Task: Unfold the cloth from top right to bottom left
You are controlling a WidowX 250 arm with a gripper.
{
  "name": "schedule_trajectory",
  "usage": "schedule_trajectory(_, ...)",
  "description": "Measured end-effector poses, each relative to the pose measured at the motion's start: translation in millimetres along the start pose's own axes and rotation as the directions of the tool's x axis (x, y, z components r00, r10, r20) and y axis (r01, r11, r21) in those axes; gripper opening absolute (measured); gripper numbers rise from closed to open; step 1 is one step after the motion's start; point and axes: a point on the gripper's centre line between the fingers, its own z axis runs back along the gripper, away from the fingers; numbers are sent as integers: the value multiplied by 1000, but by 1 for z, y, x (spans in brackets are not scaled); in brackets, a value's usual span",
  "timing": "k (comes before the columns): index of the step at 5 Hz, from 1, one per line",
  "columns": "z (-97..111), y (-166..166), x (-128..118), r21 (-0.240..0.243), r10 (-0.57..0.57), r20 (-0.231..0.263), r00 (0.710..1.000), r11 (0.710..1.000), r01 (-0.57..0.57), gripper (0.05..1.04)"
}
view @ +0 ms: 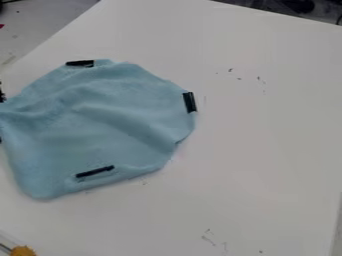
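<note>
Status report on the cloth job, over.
Grip unconfirmed. Blue cloth wrinkled on white table, bunched toward view's left edge. Orange item at lower left corner, apart from cloth.

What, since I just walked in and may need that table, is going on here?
It's a cloth-unfolding job for the robot. The blue cloth lies on the white table, broadly spread but wrinkled, with black strips on it. Its left side draws into creases at the picture's edge, beside dark parts; whether anything grips it there, I can't tell.
</note>
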Motion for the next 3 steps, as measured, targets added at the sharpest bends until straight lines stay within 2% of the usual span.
schedule_trajectory(1,-6,-1,9,67,-75,276,958,996,59,198)
schedule_trajectory(2,1,-1,11,128,-107,425,899,990,57,426)
schedule_trajectory(3,25,4,8,187,-106,443,890,982,24,724)
